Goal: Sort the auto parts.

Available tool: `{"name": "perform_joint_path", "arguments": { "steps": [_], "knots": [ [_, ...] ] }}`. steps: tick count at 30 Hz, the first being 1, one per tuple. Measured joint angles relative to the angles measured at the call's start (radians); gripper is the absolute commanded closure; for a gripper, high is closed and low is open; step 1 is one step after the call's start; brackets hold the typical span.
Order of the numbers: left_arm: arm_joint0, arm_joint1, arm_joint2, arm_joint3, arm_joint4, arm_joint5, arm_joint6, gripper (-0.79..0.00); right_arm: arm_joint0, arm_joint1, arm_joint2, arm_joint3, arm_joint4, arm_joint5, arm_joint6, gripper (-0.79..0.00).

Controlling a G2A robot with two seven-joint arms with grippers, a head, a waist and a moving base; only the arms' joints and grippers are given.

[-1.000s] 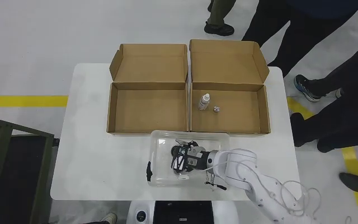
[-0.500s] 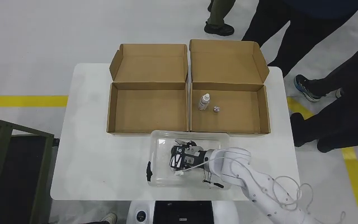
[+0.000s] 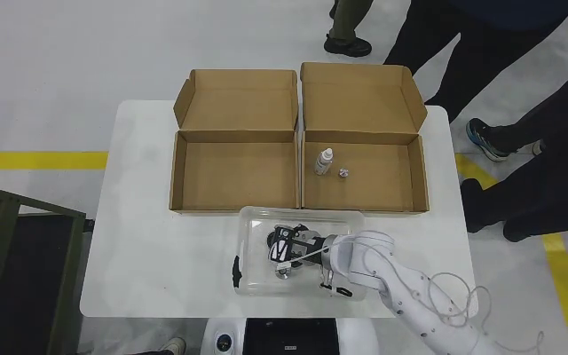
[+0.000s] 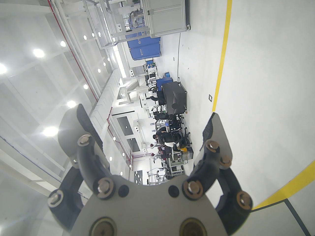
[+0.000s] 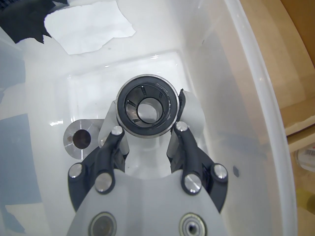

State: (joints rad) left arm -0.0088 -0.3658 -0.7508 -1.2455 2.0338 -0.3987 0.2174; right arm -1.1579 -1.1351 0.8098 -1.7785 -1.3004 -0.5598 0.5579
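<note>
Change: the right end effector (image 5: 147, 110) has been sliding slightly sideways within the bin (image 5: 221, 50); the grasp is looking settled, so lifting is probably coming next.
Grip: it is clamping the bearing (image 5: 133, 114) between its pads.
Bearing: short cylinder, bright metal rim, dark ribbed bore.
Disc (image 5: 76, 139): machined metal with a hole, lying just beside one finger.
Bin: clear, smooth plastic.
Left end effector (image 4: 146, 114): hanging released, gripping nothing.

The bearing (image 5: 123, 105) is showing a silver outer rim and a black face. The right gripper (image 5: 147, 109) is showing black links, silver screws and a grey plate. The bin (image 5: 221, 50) is appearing clear, carrying a white label (image 5: 93, 30) and black tape (image 5: 27, 23). The left-hand box (image 3: 235, 173) and right-hand box (image 3: 382, 173) are showing plain brown; the table (image 3: 142, 222) is showing white.
</note>
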Motion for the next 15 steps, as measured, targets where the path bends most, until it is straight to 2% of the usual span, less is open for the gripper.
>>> {"name": "perform_joint_path", "arguments": {
  "steps": [7,15],
  "knots": [
    [0.000,0.000,0.000,0.000,0.000,0.000,0.000,-0.785,-0.007,0.000,0.023,-0.018,0.056,0.000,-0.001,0.000],
    [0.000,0.000,0.000,0.000,0.000,0.000,0.000,-0.785,-0.048,0.013,0.099,-0.102,0.150,0.010,0.005,0.000]
  ]
}}
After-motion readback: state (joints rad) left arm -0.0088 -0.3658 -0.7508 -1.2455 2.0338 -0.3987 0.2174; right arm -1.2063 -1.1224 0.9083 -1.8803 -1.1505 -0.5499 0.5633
